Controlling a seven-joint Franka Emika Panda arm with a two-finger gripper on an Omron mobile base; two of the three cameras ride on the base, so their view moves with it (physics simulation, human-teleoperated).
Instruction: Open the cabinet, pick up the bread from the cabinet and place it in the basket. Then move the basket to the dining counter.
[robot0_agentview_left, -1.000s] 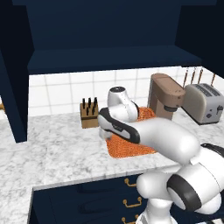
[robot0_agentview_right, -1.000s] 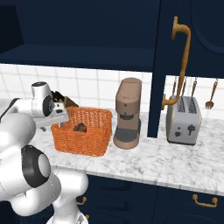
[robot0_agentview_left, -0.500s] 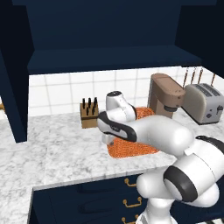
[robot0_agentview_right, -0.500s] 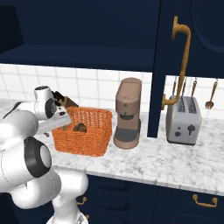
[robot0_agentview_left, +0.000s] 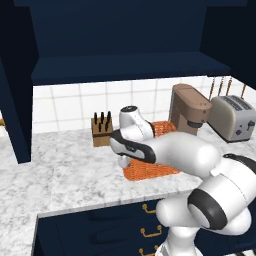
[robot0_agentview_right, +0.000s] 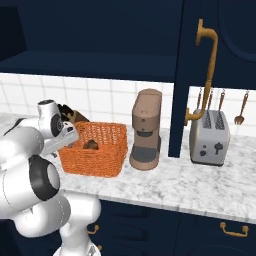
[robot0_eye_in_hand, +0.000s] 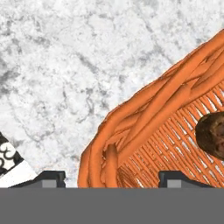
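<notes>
Bread, a dark brown rounded loaf (robot0_eye_in_hand: 211, 134), already lies on the floor of the orange woven rectangular basket (robot0_agentview_right: 95, 150), so the step in hand looks like taking hold of the basket to carry it off to the dining counter. The basket stands on the grey-veined white marble surface (robot0_agentview_left: 60, 175), under the large dark navy wall cabinet (robot0_agentview_left: 125, 35), whose doors stand open with the shelf bare. A wooden knife block (robot0_agentview_left: 101, 131) sits just behind the basket toward the white tiled wall, and a brown coffee machine (robot0_agentview_right: 146, 130) stands just beside the basket on its far side from the arm, with a silver toaster (robot0_agentview_right: 210, 137) beyond that.

The two-finger gripper (robot0_eye_in_hand: 107, 179) is poised low over the basket's near corner, and its jaws stand apart, one fingertip outside the woven rim and one inside. That straddle suits a pinch on the basket's upright wall, which is likely the only part thin enough to grip. Nothing is clamped yet. The loaf rests away from the gripped corner, near the basket's middle, so it should not obstruct the closing.
</notes>
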